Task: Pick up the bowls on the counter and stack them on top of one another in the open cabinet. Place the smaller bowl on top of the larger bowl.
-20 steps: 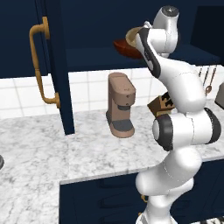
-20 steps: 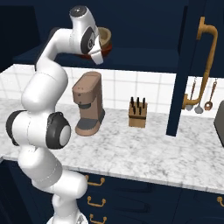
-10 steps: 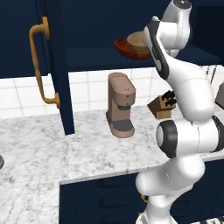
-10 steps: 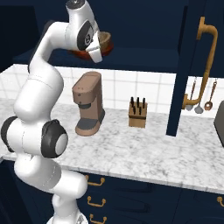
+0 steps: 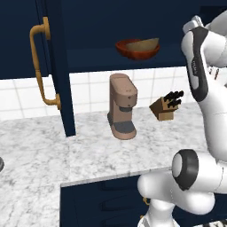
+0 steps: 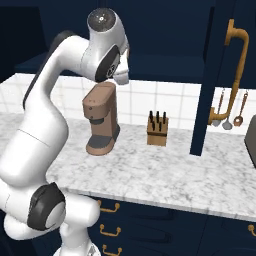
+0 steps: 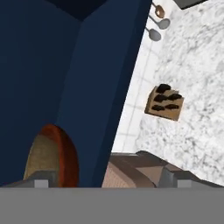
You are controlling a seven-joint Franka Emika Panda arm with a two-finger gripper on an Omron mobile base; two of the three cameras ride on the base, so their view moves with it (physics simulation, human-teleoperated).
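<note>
The larger bowl (image 5: 132, 53), glossy reddish-brown, sits on the shelf of the open cabinet (image 5: 102, 60). The smaller bowl (image 5: 145, 44), tan, rests inside it. In the hand view the reddish rim (image 7: 68, 158) and the tan inside (image 7: 41, 159) appear at the lower left, against the navy cabinet wall. My gripper (image 7: 109, 180) is open, its fingertips (image 7: 41, 180) far apart with nothing between them, and it is drawn back clear of the bowls. The white marble counter (image 5: 88, 153) lies below.
A brown coffee machine (image 5: 122, 107) and a knife block (image 5: 166, 106) stand on the counter under the cabinet. The open door (image 5: 55, 66) with its brass handle (image 5: 39, 66) juts out at the left. Utensils (image 6: 228, 107) hang on the tiled wall beside the other door (image 6: 205, 80).
My hand was at the stacked bowls on the shelf. It has drawn back and away from the cabinet, and the bowls stay nested where they were.
</note>
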